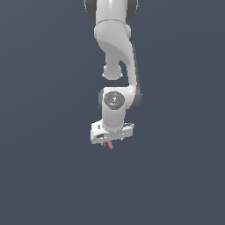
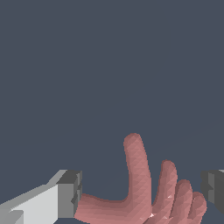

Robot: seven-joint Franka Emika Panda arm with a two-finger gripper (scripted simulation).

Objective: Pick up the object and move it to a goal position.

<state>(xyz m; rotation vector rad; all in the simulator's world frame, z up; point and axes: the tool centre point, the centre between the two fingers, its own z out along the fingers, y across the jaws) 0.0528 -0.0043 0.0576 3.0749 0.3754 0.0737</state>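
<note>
The white arm (image 1: 115, 52) is hanging straight down through the middle of the exterior view, and at its low end the end effector (image 1: 108, 141) is pointing at the flat slate-grey surface (image 1: 44, 176). Poking out just beneath it is a sliver of the red-pink object (image 1: 110, 145), mostly hidden by the white body above.

The wrist view is giving the better look. The object (image 2: 144, 192) is sitting right between the two fingers, a pink model of a hand with its thumb out to the left: one long pink finger is standing tall, and three shorter ones are stepping down beside it. The thumb end is touching the dark pad of one finger (image 2: 70, 194). The other finger (image 2: 214, 189) is showing only at the frame's edge, very close to the shortest pink finger; I cannot tell whether it is touching. So the fingers are standing apart with the object between them, and whether they are truly clamping it I cannot tell.

Whether the object is resting on the surface or hanging above it is not clear from either view.
</note>
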